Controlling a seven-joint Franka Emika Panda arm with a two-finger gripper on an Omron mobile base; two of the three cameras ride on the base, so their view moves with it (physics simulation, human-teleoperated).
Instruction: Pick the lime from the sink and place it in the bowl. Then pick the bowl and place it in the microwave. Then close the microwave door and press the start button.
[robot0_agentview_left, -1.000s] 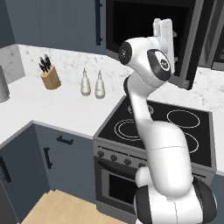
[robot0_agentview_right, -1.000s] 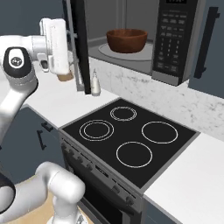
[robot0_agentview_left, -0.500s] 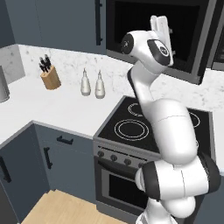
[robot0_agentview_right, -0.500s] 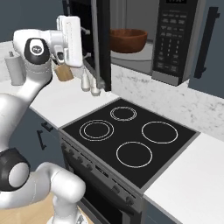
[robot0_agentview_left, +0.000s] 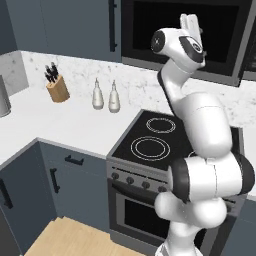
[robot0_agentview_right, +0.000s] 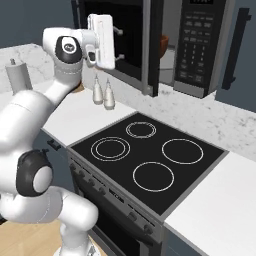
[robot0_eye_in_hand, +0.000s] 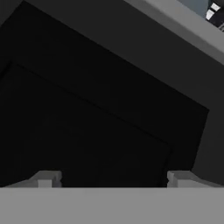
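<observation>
The microwave (robot0_agentview_right: 197, 45) hangs on the wall above the stove. Its door (robot0_agentview_right: 134, 42) stands partly swung in, leaving a narrow gap. Through that gap a brown sliver of the bowl (robot0_agentview_right: 163, 44) shows inside. My gripper (robot0_agentview_right: 119, 44) is open, raised high, with its fingertips against the outer black glass of the door (robot0_agentview_left: 145, 35). The gripper (robot0_agentview_left: 191, 22) points forward at the dark window. In the hand view the open gripper (robot0_eye_in_hand: 112, 179) faces the black glass (robot0_eye_in_hand: 100, 109) from very close, with nothing between the fingers. The lime is hidden and the sink is out of view.
A black stovetop (robot0_agentview_right: 145, 155) with several ring burners lies below the microwave, the oven front (robot0_agentview_left: 140, 190) under it. Two pale bottles (robot0_agentview_left: 105, 95) and a knife block (robot0_agentview_left: 56, 87) stand on the white counter to the left. A tall cabinet handle (robot0_agentview_right: 237, 45) is right of the microwave.
My arm has swung toward the microwave with the hand on the door. The door has turned further shut, so the bowl is now nearly covered.
</observation>
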